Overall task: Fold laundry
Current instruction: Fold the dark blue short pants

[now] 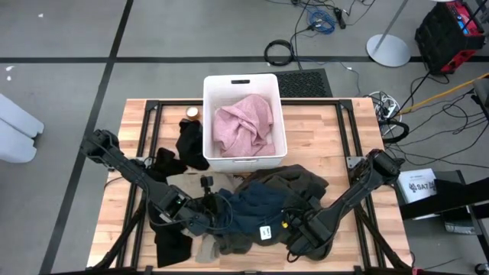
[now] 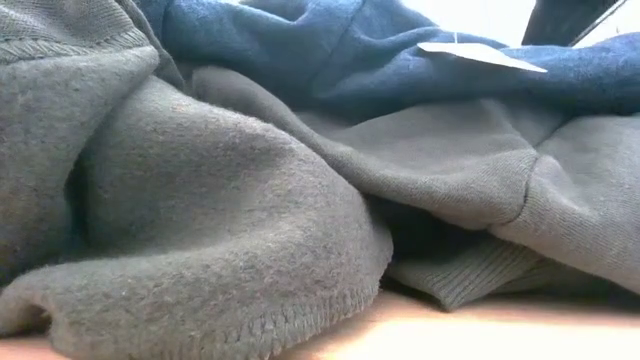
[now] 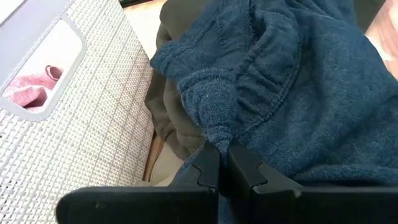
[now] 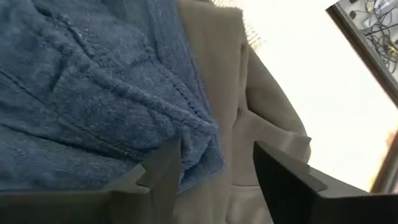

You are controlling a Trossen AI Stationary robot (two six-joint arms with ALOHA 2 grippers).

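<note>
The navy garment point(image 1: 256, 208) lies on the olive-grey garment point(image 1: 302, 183) at the tabletop's point(image 1: 351, 137) near edge, just in front of the white bin point(image 1: 243, 84) holding the pink garment point(image 1: 244, 126). My left gripper point(image 3: 222, 163) is pinched tight on a fold of the navy cloth. My right gripper point(image 4: 214, 165) has its fingers spread apart around the navy garment's edge, not clamped.

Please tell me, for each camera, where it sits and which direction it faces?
High: overhead, facing down on white bin and both arms.
Low: table height, facing olive-grey garment; no robot part surely visible.
Left wrist: above left hand, shut on navy garment.
Right wrist: behind open right hand, navy cloth between its fingers.
All four share the navy garment.
</note>
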